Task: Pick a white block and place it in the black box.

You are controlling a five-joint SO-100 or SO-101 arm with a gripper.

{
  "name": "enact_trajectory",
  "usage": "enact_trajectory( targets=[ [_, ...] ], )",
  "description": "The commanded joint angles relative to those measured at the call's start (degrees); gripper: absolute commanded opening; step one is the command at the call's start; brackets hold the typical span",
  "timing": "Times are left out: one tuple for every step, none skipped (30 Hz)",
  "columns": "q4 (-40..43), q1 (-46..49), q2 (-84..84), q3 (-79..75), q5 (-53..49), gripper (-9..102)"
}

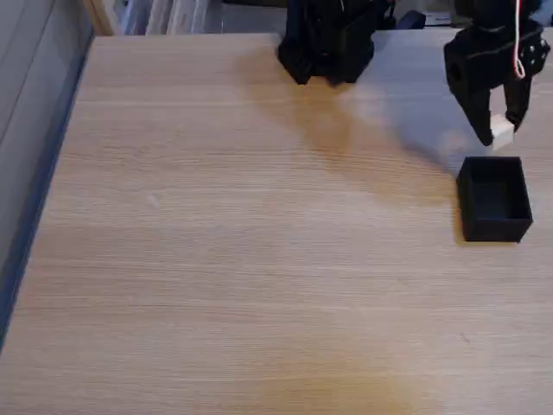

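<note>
At the right edge of the fixed view, in the upper part of the frame, the hand (498,134) points downward with its fingers clenched on the white block (501,131). The block sits at the fingertips, a pale cube pinched between two dark prongs, and it appears to hang clear of the bench (242,259).

The relation that matters is hand to black box (494,198). The box stands on the bench directly below the hand in the picture, in the right-middle of the frame, its open top facing up. The block lines up with the box almost exactly from left to right — it sits over the middle of the box's width. In the picture's vertical direction it is just above the box's far rim, near it but not over the dark interior.

So my judgement is that the carry is nearly done and what remains is a short move toward the lower part of the frame, bringing the block over the opening before release. From this single angle I cannot tell how much of the gap is height and how much is distance along the bench — a drop from here might clip the far wall or land behind it.

The arm's dark base (328,43) stands at top centre, well apart from the box.
</note>
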Motion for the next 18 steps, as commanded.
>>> enact_trajectory(
  targets=[
    [-0.8, 0.3, -2.9, -4.8, 0.8, 0],
    [-1.1, 0.4, -4.0, -5.4, 1.1, 1],
    [-1.1, 0.4, -5.0, -6.3, 1.5, 1],
    [-1.2, 0.4, -6.1, -7.1, 1.9, 2],
    [-1.4, 0.4, -7.2, -8.0, 2.3, 2],
    [-1.6, 0.4, -8.4, -9.1, 2.5, 2],
    [-1.6, 0.4, -9.7, -10.5, 2.8, 2],
    [-1.6, 0.4, -10.8, -11.8, 3.0, 2],
    [-1.6, 0.4, -12.0, -13.1, 3.2, 2],
    [-1.6, 0.4, -12.9, -14.3, 3.2, 2],
    [-1.6, 0.5, -13.8, -15.2, 3.2, 2],
    [-1.6, 0.6, -14.6, -16.0, 3.2, 3],
    [-1.6, 0.9, -15.1, -16.6, 3.5, 4],
    [-1.6, 1.1, -15.4, -17.0, 4.0, 7],
    [-1.8, 1.4, -15.5, -17.1, 4.7, 11],
    [-1.8, 1.8, -15.5, -17.1, 5.2, 14],
    [-1.8, 2.1, -15.4, -17.0, 5.9, 17],
    [-1.8, 2.5, -15.0, -16.5, 6.6, 20]
  ],
)
